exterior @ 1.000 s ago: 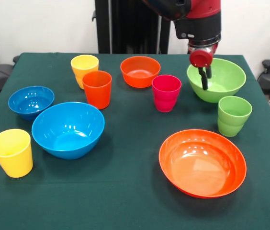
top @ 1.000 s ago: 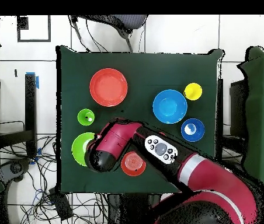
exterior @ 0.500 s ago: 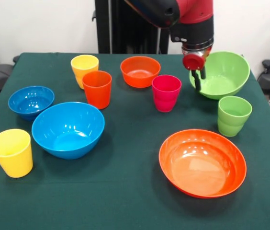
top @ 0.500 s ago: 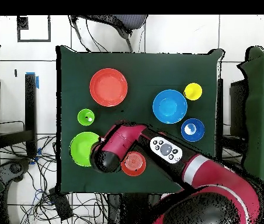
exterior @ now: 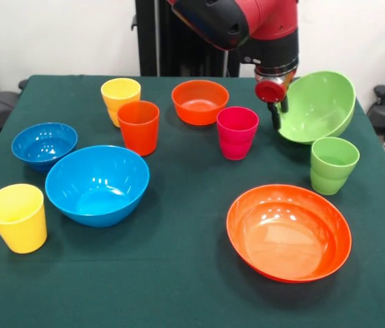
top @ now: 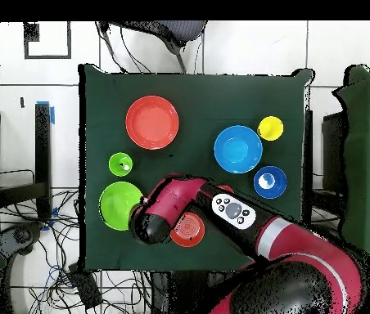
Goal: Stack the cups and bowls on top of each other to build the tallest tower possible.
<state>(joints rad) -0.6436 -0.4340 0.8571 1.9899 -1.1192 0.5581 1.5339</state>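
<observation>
1. Nearest in the front view, the wide shallow orange bowl [exterior: 289, 232] is sitting on the green table [exterior: 179, 287] at the near right; a yellow cup [exterior: 17, 217] is standing at the near left.
2. Just behind them, the large blue bowl [exterior: 97, 184] is resting left of centre, with the small blue bowl [exterior: 44, 145] lying beside it, farther left and a little farther back; the light green cup [exterior: 334, 165] is standing on the right, behind the shallow orange bowl.
3. In the middle band, the orange cup [exterior: 138, 127] is standing upright, and the pink-red cup [exterior: 237, 132] is standing to its right; the two are well apart.
4. Farther back, the second yellow cup [exterior: 121, 100] is standing just behind the orange cup, and the small orange bowl [exterior: 200, 102] is sitting behind the pink-red cup, slightly left of it.
5. At the far right, the large lime green bowl [exterior: 319, 107] is tilting steeply, its opening facing left and toward the viewer, its lower side hanging just behind the light green cup.
6. The gripper [exterior: 275, 113] is reaching down from the red and black arm [exterior: 247, 24]; its dark fingers [exterior: 276, 116] are clamping the left rim of the lime green bowl.
</observation>
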